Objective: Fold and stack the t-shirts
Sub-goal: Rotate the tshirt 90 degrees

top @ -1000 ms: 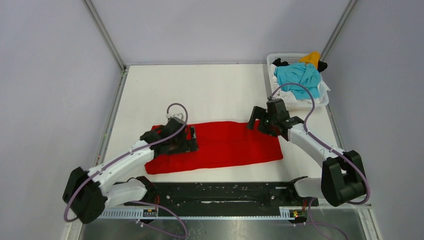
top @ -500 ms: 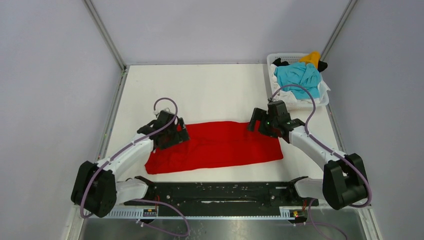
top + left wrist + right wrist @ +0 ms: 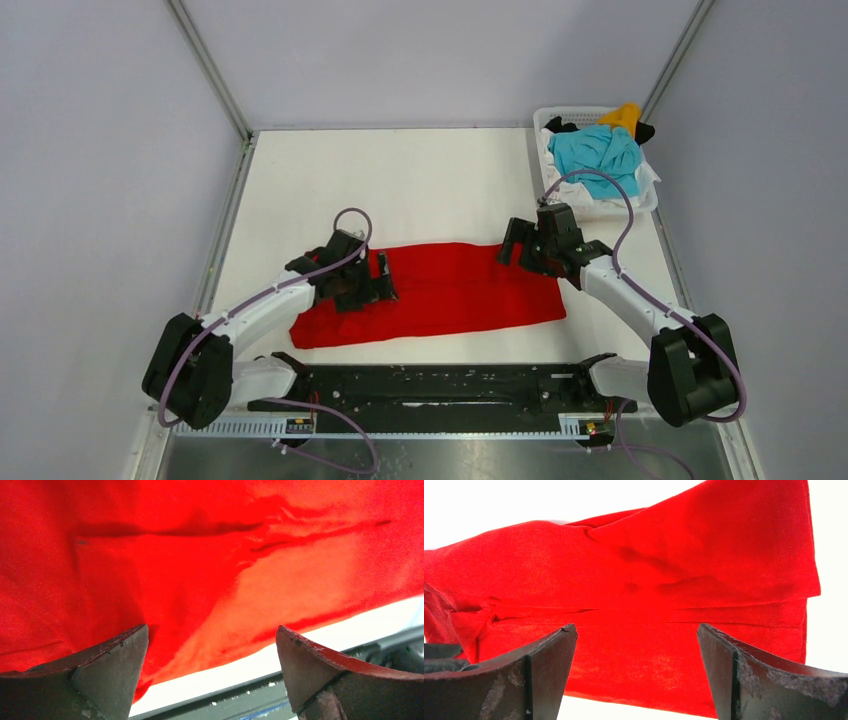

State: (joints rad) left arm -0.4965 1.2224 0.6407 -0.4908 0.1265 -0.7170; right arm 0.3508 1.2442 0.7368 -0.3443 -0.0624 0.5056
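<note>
OK, status. Red shirt (image 3: 440, 290) lies flat on the table (image 3: 420, 180) as a long band, already doubled lengthwise, running between my two arms. Left gripper (image 3: 378, 280) hangs over the shirt's left end, fingers spread wide, pinching nothing. Right gripper (image 3: 512, 246) sits at the shirt's far right corner, also spread wide and empty.

Step in hand, my read: the crosswise fold. To do it well:
- Come down on an end edge, not mid-cloth.
- Right wrist view shows stacked layers at the right end, not flush. The pinch must catch every layer or the band opens on the lift.
- The shirt's left end looks rumpled, with an uneven edge. Square it first.
- Lift low, carry both corners together, land edge on edge, and let go only once the cloth rests.

Surface: white and smooth-looking. Cloth will probably slide on it, so dragging could undo the fold already made.

Room:
- Black rail (image 3: 440, 385) runs just near of the shirt's near edge. Keep my fingers off it.
- Basket (image 3: 565, 109) sits beyond the shirt's right end, apart from it. It holds the turquoise shirt (image 3: 598, 155), yellow-orange shirt (image 3: 625, 115), black shirt (image 3: 562, 125) and white shirt (image 3: 648, 183) in a heap.
- Grey walls (image 3: 100, 200) stand left, right and far of the shirt.
- The stack could go far of the shirt, I'd judge.
</note>
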